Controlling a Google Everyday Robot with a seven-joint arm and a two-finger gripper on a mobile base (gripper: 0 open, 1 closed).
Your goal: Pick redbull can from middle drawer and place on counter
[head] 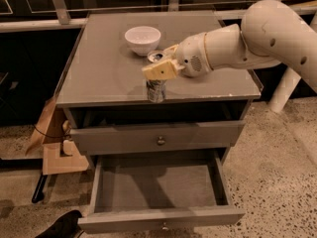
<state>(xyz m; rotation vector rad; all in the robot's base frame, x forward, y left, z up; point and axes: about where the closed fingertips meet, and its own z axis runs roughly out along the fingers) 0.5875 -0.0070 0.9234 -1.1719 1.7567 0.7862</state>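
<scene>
My gripper [159, 69] is shut on the redbull can [156, 89], a slim silvery-blue can with its silver top [157, 57] showing. It holds the can upright over the front part of the counter [104, 73], just behind the front edge. I cannot tell whether the can's base touches the top. The middle drawer [158, 218] is pulled far out below and shows an empty grey floor. The drawer just under the tabletop [161, 141] stands slightly out.
A white bowl [142, 38] stands at the back of the counter, just behind the gripper. My arm [257, 33] reaches in from the right over the counter. A cardboard box [54, 150] sits on the floor at the left. A dark object [59, 227] lies at the bottom left.
</scene>
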